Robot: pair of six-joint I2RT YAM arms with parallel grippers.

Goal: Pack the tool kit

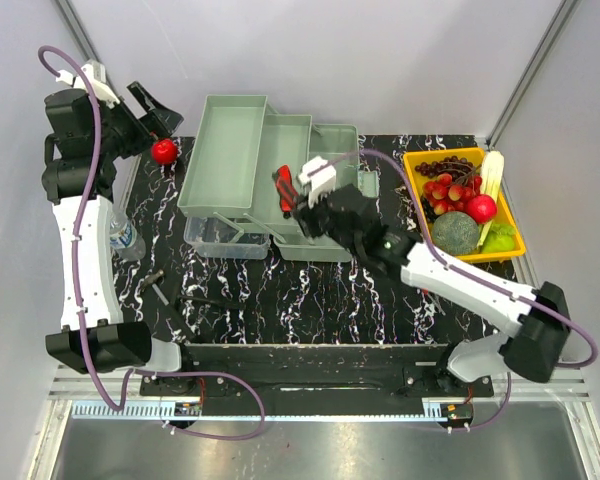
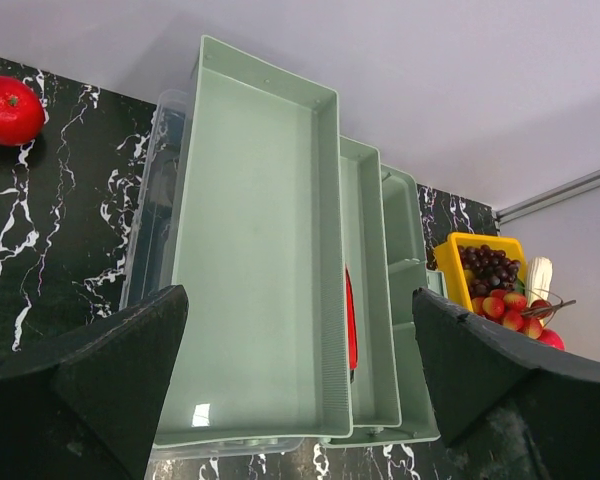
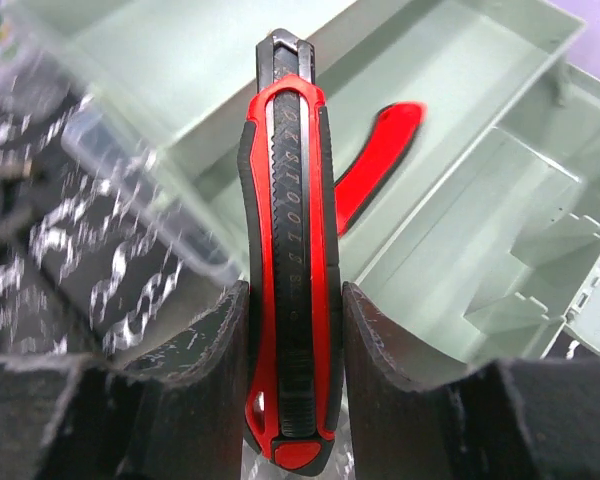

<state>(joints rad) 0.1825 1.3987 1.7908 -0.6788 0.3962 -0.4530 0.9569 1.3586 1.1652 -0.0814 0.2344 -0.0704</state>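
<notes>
Packing in progress: gripping red-black utility knife (image 3: 290, 200) in right gripper (image 3: 295, 330) above toolbox (image 1: 220, 238) middle tray (image 1: 286, 140), with left gripper (image 2: 298, 310) wide, empty. Next: lower, release flat beside red-handled tool (image 3: 385, 150).

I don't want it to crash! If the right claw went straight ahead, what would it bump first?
Probably the pale green toolbox tray, near the red tool lying there. The knife in the right claw would touch first, though depth is unclear.
</notes>
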